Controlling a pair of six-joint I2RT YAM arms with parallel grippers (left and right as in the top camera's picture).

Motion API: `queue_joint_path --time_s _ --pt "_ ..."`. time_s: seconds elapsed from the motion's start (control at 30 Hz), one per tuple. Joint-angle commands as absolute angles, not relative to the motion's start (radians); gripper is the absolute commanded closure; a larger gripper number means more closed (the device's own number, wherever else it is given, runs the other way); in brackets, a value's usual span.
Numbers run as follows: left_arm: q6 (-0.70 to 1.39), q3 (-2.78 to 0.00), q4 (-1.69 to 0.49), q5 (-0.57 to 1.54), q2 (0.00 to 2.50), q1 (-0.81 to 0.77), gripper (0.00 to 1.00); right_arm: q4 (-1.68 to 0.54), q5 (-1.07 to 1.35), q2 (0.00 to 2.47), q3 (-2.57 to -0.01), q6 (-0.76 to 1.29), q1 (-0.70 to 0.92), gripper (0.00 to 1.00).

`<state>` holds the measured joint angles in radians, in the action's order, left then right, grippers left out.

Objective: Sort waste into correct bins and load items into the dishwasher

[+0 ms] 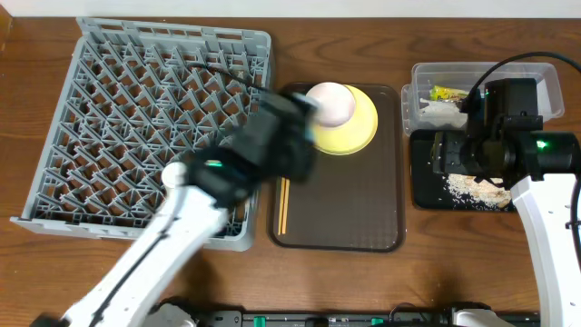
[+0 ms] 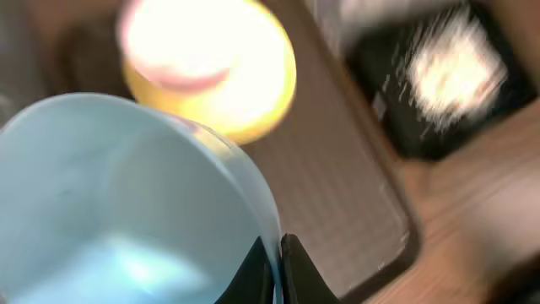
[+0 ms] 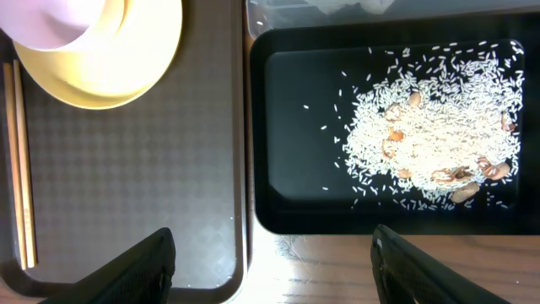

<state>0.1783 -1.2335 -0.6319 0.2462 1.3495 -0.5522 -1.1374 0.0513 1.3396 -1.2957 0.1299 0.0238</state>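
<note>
Over brown tray [image 1: 340, 213], near its far-left corner: left gripper [image 2: 278, 257], jaws together on rim of saucer [image 2: 126, 203]. Grips only the thin edge. Saucer tilted, apparently lifted off the tray, blurred in wrist view.

At brown tray's far end: plate [image 1: 359, 136] with bowl [image 1: 331, 102] on it, just beside the held saucer. Along brown tray's left edge: chopsticks [image 1: 283, 204]. Left of brown tray: rack [image 1: 136, 127]. Just right of brown tray: black tray [image 1: 425, 195] with rice [image 1: 472, 189]. Beyond that, tub [image 1: 545, 77] holding wrapper [image 1: 447, 92] and tissue [image 1: 440, 112].

Above black tray: right gripper [image 3: 274, 266], jaws wide apart, holding nothing. Cup in rack, partly hidden by left arm.

Judgement: waste looks sorted; saucer likely bound for rack.

Risks:
- Could slip from the one-point rim pinch if swung hard, with the weight hanging off to one side.
- Could clip bowl on the way out, being so close.
- Could land flat across pegs rather than between rows if released at a wrong tilt, then slide.
- Could sweep chopsticks off brown tray if carried low over its left edge.
</note>
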Motion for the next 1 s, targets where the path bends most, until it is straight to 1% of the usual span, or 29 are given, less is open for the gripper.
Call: queue_joint_path --time_s 0.0,0.13,0.3,0.53,0.8,0.97 --pt "0.164 -1.245 -0.643 0.418 1.306 -0.38 0.94 -1.138 0.042 1.333 -1.311 0.141 0.016 0.28" --pt "0.165 -1.259 -0.644 0.514 1.31 -0.233 0.94 -1.137 0.042 1.333 -1.311 0.141 0.016 0.28" --pt "0.173 -1.271 -0.646 0.513 1.317 -0.121 0.94 -1.138 0.042 1.333 -1.311 0.142 0.016 0.28" --pt "0.157 -1.282 -0.63 0.513 1.32 -0.078 0.94 -1.138 0.042 1.333 -1.311 0.141 0.016 0.27" --pt "0.157 -1.307 -0.543 0.518 1.341 -0.074 0.94 -1.138 0.042 1.333 -1.311 0.141 0.016 0.27" --pt "0.179 -1.307 -0.476 0.626 1.413 -0.054 0.94 -1.144 0.042 1.333 -1.311 0.141 0.016 0.28"
